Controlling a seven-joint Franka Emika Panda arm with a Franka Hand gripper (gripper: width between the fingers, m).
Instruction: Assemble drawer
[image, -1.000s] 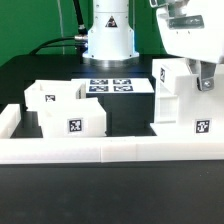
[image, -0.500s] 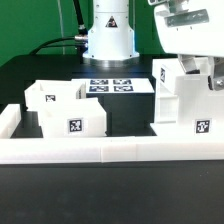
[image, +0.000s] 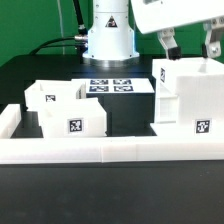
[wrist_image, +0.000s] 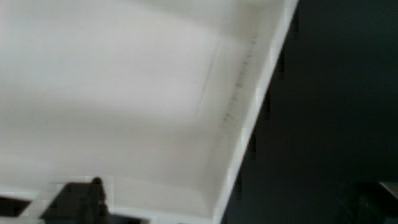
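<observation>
Spread-fingered hand (image: 191, 52) just above the tall housing (image: 195, 96)

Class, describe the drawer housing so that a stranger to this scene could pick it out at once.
Find the long low white wall across the front. Behind its end on the exterior view's right stands the housing, under the open gripper. It is taller than the two open-topped trays.

Black tabletop (image: 110, 195), low white border wall (image: 100, 151) along the front, marker board (image: 112, 86) behind
</observation>
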